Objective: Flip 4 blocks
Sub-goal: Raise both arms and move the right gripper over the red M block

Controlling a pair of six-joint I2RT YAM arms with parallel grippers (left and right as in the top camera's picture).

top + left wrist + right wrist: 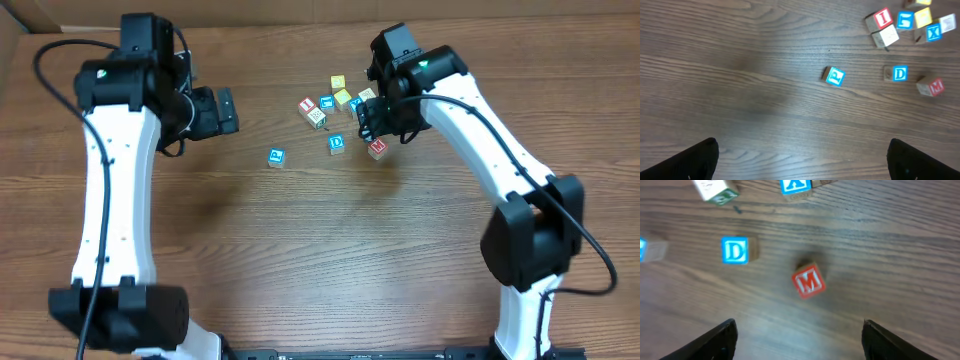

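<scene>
Wooden blocks (835,76), painted faces; matt wood-grain table (300,260).

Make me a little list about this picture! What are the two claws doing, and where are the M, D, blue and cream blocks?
left gripper: open, holds nothing
right gripper: open, holds nothing
M block: red, on the table, ahead of the right gripper, untouched
D block: blue, near the M block, not touching it
blue block: on its own
cream block: close beside the I block

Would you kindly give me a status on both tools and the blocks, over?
Left tool open, empty. Right tool open, red M block lying free below it. D block alongside, apart. X block nearby, not obstructing.
</scene>
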